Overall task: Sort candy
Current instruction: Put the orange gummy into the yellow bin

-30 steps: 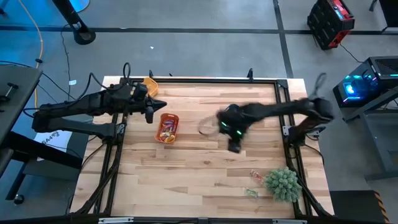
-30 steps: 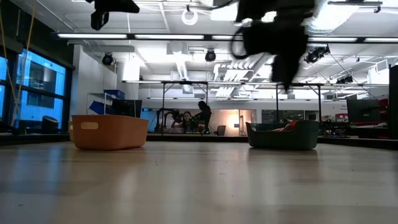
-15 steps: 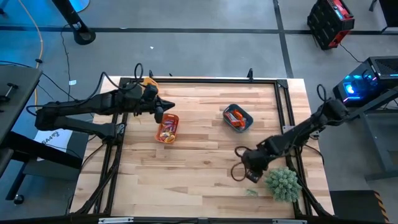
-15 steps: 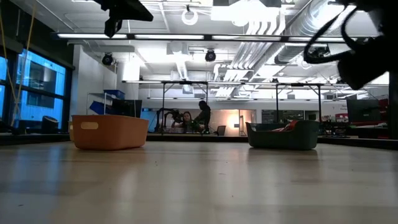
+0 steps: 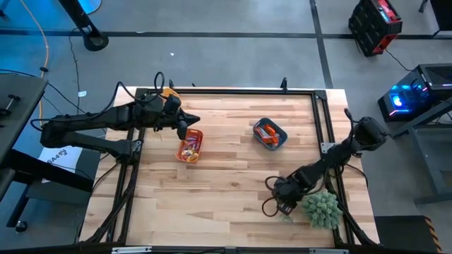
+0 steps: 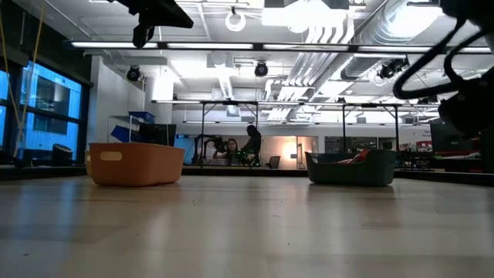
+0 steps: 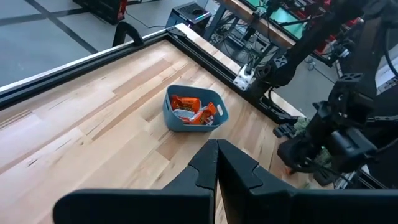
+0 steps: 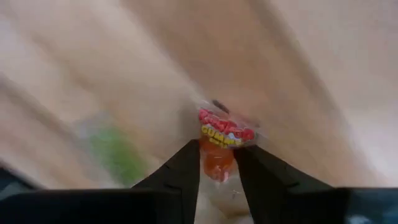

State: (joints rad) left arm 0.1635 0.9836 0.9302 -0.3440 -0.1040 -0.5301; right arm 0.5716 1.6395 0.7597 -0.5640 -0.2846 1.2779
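- L arm: left gripper (image 5: 185,129) sits upper left of centre in the high view, just above the far end of the orange oblong plastic tray (image 5: 190,144), fingers pressed together w/ nothing btwn them. Risk looks low, but if it drops from there it would likely hit the tray rim and shove the sweets inside.
- Centre: small teal plastic tray (image 5: 270,134) w/ orange-wrapped sweets, upper middle of the high view, well apart from both grippers. No obvious hazard there.
- R arm: right gripper (image 5: 285,198) is low at the lower right of the high view, just beside the spiky green plant ball (image 5: 321,209). In the R wrist view the fingers stand part-open, astride a red-and-orange wrapped candy (image 8: 219,147) on the wood table (image 5: 226,190); candy lies btwn the tips, not yet lifted.
- Risks, R side: thin crinkly wrapper may slip out as the fingers close, or only a wrapper edge gets caught and the sweet drops en route; tips could scrape the wood.
- A green-wrapped candy (image 5: 284,218) lies near, at the bottom right; a sideways nudge could push it under the plant ball.
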